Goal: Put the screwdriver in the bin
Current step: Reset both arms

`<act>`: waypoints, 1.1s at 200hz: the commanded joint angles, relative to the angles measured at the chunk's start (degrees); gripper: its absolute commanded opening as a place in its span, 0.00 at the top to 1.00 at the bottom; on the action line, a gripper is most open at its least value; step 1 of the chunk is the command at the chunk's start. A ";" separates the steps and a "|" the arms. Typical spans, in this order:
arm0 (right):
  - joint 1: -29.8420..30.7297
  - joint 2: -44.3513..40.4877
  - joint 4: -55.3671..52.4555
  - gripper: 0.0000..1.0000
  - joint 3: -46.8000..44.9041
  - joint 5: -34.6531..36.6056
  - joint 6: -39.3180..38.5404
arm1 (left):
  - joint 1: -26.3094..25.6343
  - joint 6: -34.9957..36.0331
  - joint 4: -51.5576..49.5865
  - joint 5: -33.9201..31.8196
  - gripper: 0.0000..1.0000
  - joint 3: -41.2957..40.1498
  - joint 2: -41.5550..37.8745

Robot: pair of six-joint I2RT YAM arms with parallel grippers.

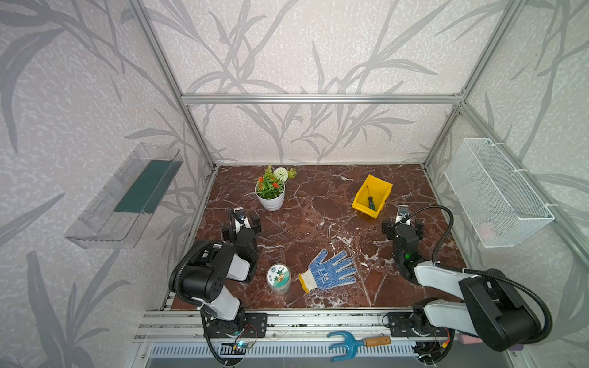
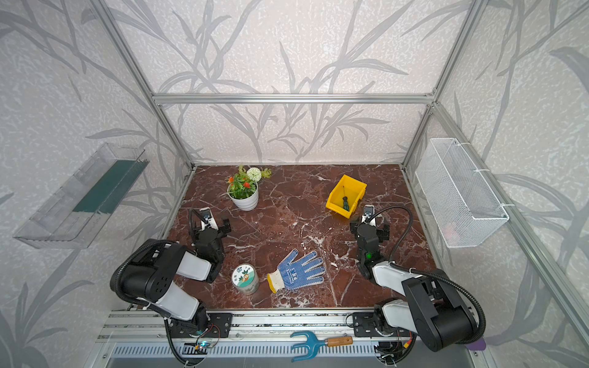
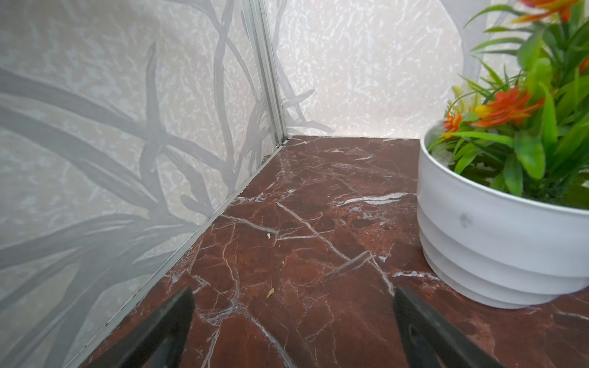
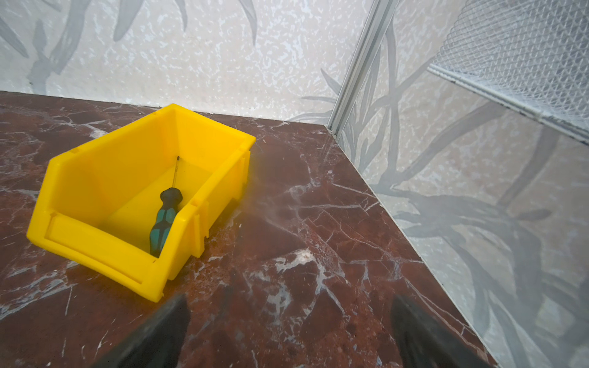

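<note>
Nearest you, off the table on the front rail: a blue hand rake (image 1: 357, 344) with a wooden handle.

Front of the marble table (image 1: 318, 223): a round tin (image 1: 278, 277) standing upright, and just beside it a blue dotted glove (image 1: 330, 270) lying flat, fingers fanned toward the back.

Your left gripper (image 3: 291, 299) sits low over the table on the left. Its jaws are spread wide with only bare marble between them. The white flower pot (image 3: 497, 235) is close ahead of it, not touching.

Your right gripper (image 4: 290, 306) sits on the right side, also spread wide and holding nothing. It is near the yellow bin's (image 4: 79, 242) front corner but clear of it.

Further back: the screwdriver (image 4: 164, 216) lies inside the bin, seen in both top views too (image 1: 371, 203). Its handle is down at the low front lip and its thin shaft runs up toward the back wall.

On the side walls: a clear tray (image 1: 124, 197) on the left and a white wire basket (image 1: 497, 194) on the right.
</note>
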 commanded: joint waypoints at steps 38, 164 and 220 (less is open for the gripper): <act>0.13 5.13 10.40 0.01 -0.61 -1.84 -3.19 | -0.20 1.13 4.29 4.05 0.01 -1.44 -0.13; -0.37 12.80 18.59 0.01 -0.11 -7.90 -6.45 | 4.60 -3.28 -11.38 9.11 0.01 5.93 0.05; -5.41 15.94 12.36 0.01 3.69 -15.94 -2.02 | 4.68 -3.19 -11.16 9.15 0.01 5.91 0.08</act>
